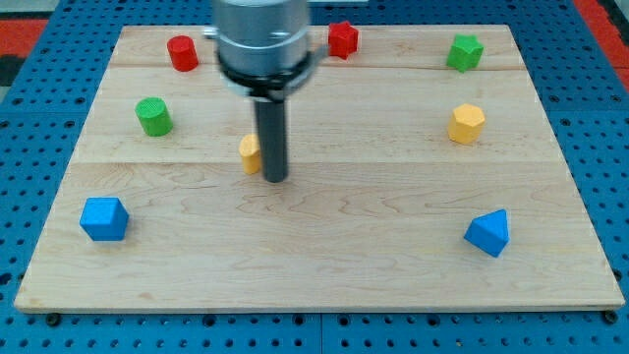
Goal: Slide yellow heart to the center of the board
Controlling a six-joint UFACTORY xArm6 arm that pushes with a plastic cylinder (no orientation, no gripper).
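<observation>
1. Left of centre on the counter (324, 265), my tip (276, 180) is seen pressed against the view's right side of the yellow heart (250, 153); part of the heart is hidden behind the rod.
2. No pincer is fitted, so no jaw state can be told.
3. Along the view's top: red cylinder (182, 52), red star (342, 39), green star (464, 52).
4. Green cylinder (153, 116) on the view's left, yellow hexagon (467, 124) on the right.
5. Blue cube (104, 218) lower left, blue triangle (488, 233) lower right.
</observation>
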